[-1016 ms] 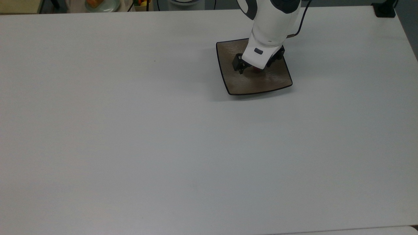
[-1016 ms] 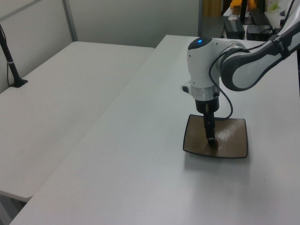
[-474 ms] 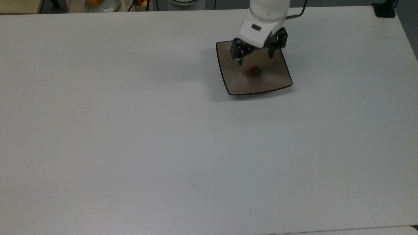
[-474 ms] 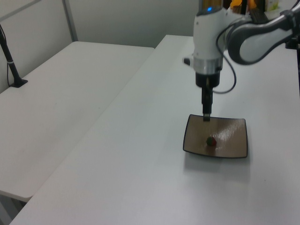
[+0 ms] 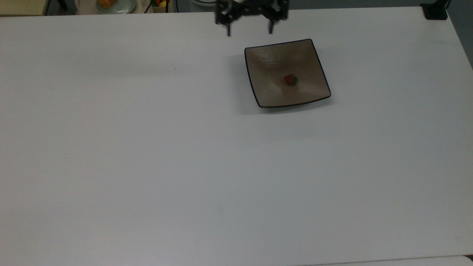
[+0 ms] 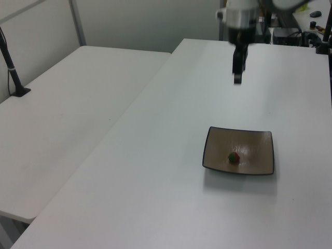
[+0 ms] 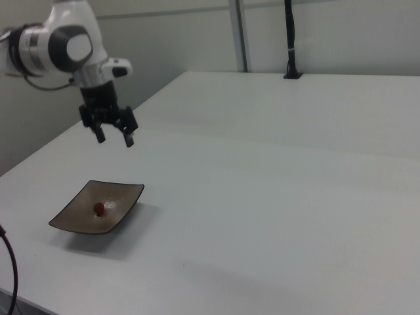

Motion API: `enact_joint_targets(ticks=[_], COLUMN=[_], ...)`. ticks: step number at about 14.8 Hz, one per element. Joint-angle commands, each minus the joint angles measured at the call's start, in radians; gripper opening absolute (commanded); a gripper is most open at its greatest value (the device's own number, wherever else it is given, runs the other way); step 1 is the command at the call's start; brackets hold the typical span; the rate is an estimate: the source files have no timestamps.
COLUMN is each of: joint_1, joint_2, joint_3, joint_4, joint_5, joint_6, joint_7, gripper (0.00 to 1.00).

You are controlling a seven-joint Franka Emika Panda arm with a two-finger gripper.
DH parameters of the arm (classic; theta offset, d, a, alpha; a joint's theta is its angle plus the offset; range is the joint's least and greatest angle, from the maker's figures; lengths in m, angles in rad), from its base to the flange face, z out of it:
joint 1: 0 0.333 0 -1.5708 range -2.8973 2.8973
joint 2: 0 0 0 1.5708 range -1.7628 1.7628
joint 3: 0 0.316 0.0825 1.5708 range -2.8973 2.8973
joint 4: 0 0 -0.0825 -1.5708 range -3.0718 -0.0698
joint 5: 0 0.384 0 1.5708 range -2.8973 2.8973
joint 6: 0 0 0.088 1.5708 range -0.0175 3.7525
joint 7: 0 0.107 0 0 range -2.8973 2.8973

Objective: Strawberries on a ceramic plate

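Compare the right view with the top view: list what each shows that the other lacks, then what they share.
Right view alone: the white arm above the gripper, and a dark post standing at the far table edge.

Top view alone: a greenish dish holding something orange beyond the table's far edge, and a black mount at the top view's right corner.

Both: the strawberry lying on the ceramic plate, the open gripper raised clear of the plate, and the white table.

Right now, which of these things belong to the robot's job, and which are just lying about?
Job:
- tiny red strawberry with green cap, lying on the plate
- square glossy brown ceramic plate
- black two-finger gripper, open, raised clear of the plate

Lying about:
- white table
- black post
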State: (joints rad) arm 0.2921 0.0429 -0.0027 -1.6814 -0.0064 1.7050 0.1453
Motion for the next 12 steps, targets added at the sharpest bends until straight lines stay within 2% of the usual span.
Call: enact_joint_targets(ticks=[1,4,7,10,12], joint_1=[-0.016,-0.04,-0.051,-0.091,-0.12], joint_2=[-0.029,-0.052,-0.047,-0.049,-0.051], joint_3=[-0.088,-0.135,-0.137,-0.135,-0.128], joint_4=[0.086,0.08,0.068,0.068,0.068], joint_5=[-0.003,-0.003,-0.006,0.009,0.014], joint_6=[-0.107,-0.113,-0.111,-0.07,-0.041], joint_7=[0.011,-0.01,-0.088,-0.237,-0.283], gripper=[1.0,1.0,1.0,1.0,1.0])
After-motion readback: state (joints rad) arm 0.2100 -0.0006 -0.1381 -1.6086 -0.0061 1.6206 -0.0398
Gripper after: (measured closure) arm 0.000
